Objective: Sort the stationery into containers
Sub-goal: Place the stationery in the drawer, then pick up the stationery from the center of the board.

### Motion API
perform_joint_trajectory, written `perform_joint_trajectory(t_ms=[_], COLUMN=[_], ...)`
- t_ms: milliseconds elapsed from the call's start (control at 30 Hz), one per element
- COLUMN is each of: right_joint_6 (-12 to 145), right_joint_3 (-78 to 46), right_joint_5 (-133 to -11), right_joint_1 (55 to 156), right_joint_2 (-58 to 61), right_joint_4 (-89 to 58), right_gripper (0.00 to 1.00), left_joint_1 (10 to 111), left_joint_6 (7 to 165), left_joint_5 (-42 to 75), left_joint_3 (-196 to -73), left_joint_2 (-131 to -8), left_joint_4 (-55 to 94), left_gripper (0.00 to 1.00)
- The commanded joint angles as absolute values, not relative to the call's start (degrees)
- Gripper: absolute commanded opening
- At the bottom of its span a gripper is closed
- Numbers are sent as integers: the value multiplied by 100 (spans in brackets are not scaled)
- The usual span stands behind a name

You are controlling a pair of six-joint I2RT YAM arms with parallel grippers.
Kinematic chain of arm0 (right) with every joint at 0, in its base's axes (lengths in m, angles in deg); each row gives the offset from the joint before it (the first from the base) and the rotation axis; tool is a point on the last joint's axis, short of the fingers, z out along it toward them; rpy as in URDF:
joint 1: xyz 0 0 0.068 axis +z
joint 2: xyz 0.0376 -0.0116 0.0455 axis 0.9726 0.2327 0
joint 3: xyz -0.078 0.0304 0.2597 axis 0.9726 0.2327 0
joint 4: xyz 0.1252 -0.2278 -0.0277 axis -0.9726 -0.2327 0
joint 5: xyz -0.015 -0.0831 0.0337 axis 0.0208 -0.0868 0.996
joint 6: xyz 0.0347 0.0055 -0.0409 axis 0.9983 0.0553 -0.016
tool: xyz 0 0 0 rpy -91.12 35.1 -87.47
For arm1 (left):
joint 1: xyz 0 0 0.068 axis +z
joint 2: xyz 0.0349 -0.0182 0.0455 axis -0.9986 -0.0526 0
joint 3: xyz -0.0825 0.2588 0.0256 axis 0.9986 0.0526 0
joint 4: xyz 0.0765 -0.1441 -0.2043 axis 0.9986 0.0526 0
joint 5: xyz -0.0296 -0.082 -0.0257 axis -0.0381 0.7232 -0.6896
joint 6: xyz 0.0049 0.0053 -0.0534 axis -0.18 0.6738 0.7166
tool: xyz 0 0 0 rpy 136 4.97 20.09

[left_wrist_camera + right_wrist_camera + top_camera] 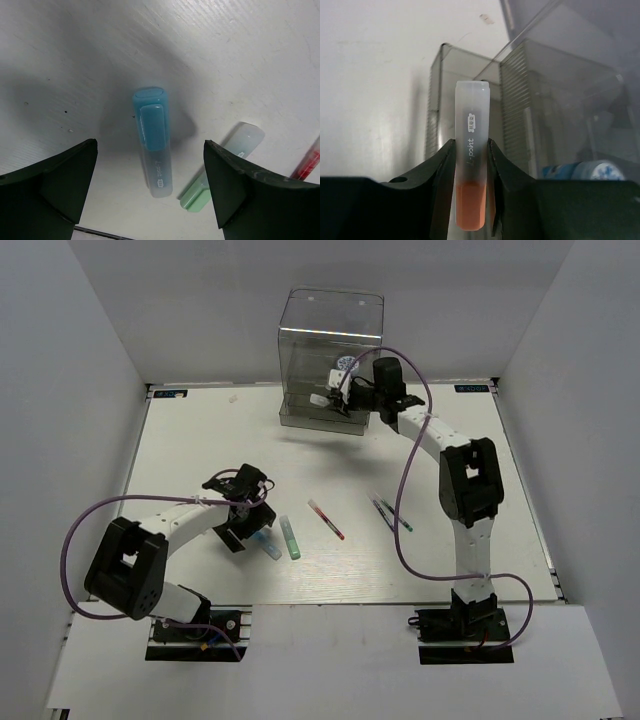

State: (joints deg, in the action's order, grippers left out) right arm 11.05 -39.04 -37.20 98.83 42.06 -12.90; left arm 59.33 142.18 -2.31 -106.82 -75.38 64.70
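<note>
The orange marker (471, 175) is clenched between the right jaws, orange end toward the wrist and clear end pointing out at the box (560, 100). Only the right wrist view shows this grip plainly, along with the ribbed clear walls of the compartments just beyond the tip. It also shows the jar (597, 170) low on the right, behind a clear wall. From the top view the orange marker (320, 400) is a pale stub at the dark lower front of the box (330, 320), and the jar (343, 367) shows through the plastic above it.

The blue marker (152, 145) lies flat on the desk between the left jaws, which are spread wide and released, touching nothing. Its blue cap points away from the wrist. The green marker (245, 141) lies just beside it, partly behind the right-hand finger, and the red pen (307, 162) is at the frame edge.

The top view alone places the rest: blue marker (266, 543), green marker (291, 538), red pen (326, 519) and, well apart, two dark pens (392, 514). The desk (200, 440) is white, enclosed by plain white walls.
</note>
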Motion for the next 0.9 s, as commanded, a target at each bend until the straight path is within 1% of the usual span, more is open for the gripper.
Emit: perform_joint_trajectory(t_ms=[0,67,267,300,367,400,500,567,600,633,667,700,767,800,833,867], right_joint_6=[1106,940,973,1000,1027,1036,1202,1517,1650,1869,1949,2089,2441,2616,2722,2802], right_joint_3=[-4480,-4700,-4841,-4806,-4588,-4490,-4060,-3840,-3639,-3367,-3225,-2702,-2329,-1849,-1679,-1529], right_joint_5=[-3758,-3758,-3872,-3898,-3898,-3898,-3898,-3881,-3889,-3898,-3907,-3977,-3977,-4012,-4021,-4039], right_joint_1=[9931,9931,9905,9922,9922,9931,9905,9896,9887,9887,9870,9843,9808,9808,9790,9764], right_joint_2=[4371,4547,4855,4864,4812,4690,4409,4250,4005,3890,3636,3512,2951,2818,2399,2273], right_joint_4=[-677,-765,-757,-739,-669,-573,-152,-63,216,315,403,604,1026,1080,1150,1177], right_gripper=[0,0,0,11,22,36,49,54,55,59,60,60,62,62,63,68], left_joint_1=[5904,5904,5904,5904,5904,5904,5904,5904,5904,5904,5904,5904,5904,5904,5904,5904], left_joint_6=[14200,14200,14200,14200,14200,14200,14200,14200,14200,14200,14200,14200,14200,14200,14200,14200], left_joint_5=[-110,-110,-58,-58,-58,3,4,4,4,4,4,4,4,4,4,4], left_joint_3=[-10755,-10703,-10650,-10650,-10588,-10588,-10588,-10588,-10588,-10588,-10588,-10588,-10588,-10588,-10588,-10588], left_joint_2=[-7609,-7609,-7670,-7670,-7722,-7723,-7845,-7846,-7846,-7846,-7846,-7898,-7899,-7960,-7960,-7960], left_joint_4=[6355,6294,6241,6189,6188,6136,6135,6188,6188,6240,6241,6241,6241,6241,6241,6241], left_gripper=[96,94,83,79,75,72,67,65,65,62,59,57,47,43,39,30])
